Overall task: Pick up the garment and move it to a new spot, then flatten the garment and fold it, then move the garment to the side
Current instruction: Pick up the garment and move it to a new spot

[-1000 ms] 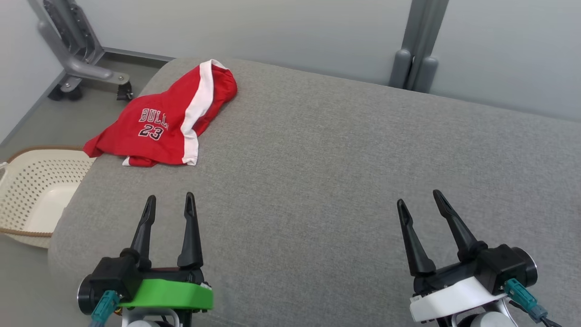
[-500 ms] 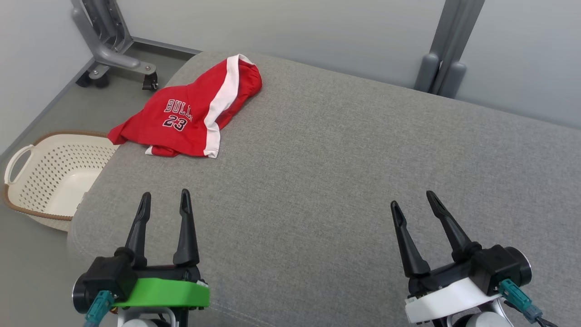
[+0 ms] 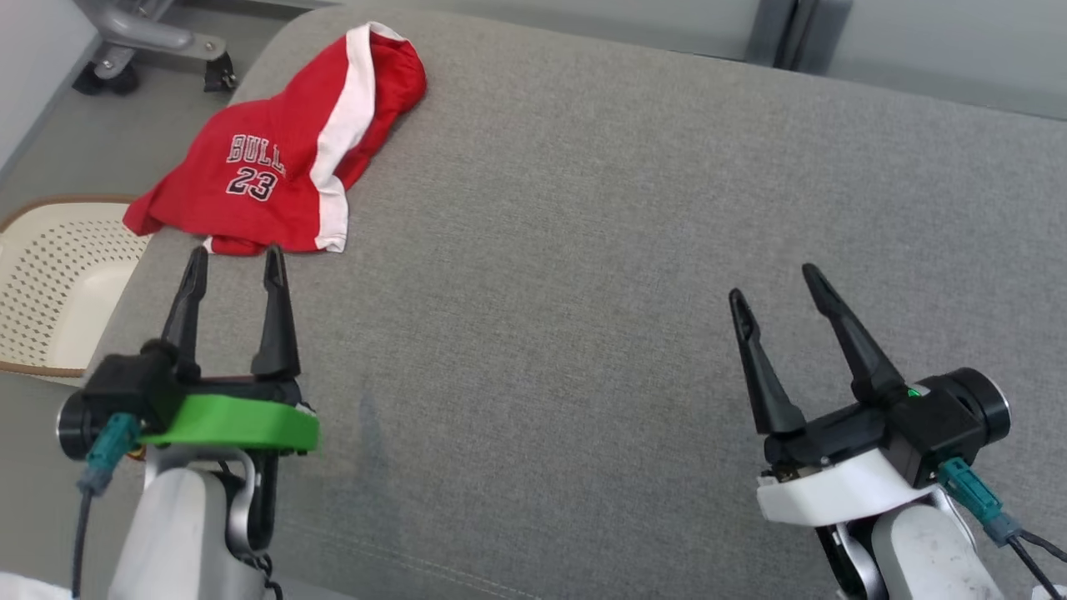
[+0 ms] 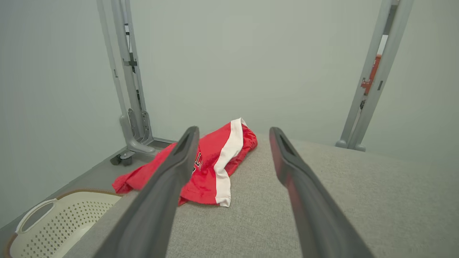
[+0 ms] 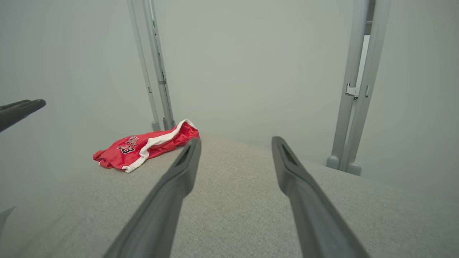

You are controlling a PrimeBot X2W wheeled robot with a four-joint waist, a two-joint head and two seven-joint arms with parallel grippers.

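At the bench's [image 3: 583,250] far left, red garment [image 3: 275,167] lies clear, basket [image 3: 50,283] on the floor beside. Left claw [image 3: 236,252], wide, now closer to it; right claw [image 3: 772,281] wide.

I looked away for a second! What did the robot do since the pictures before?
The left gripper reached forward toward the near edge of the red garment; the right gripper came forward too. The head view also shifted. Nothing was grabbed: all jaws stay open, and the garment lies crumpled where it was.
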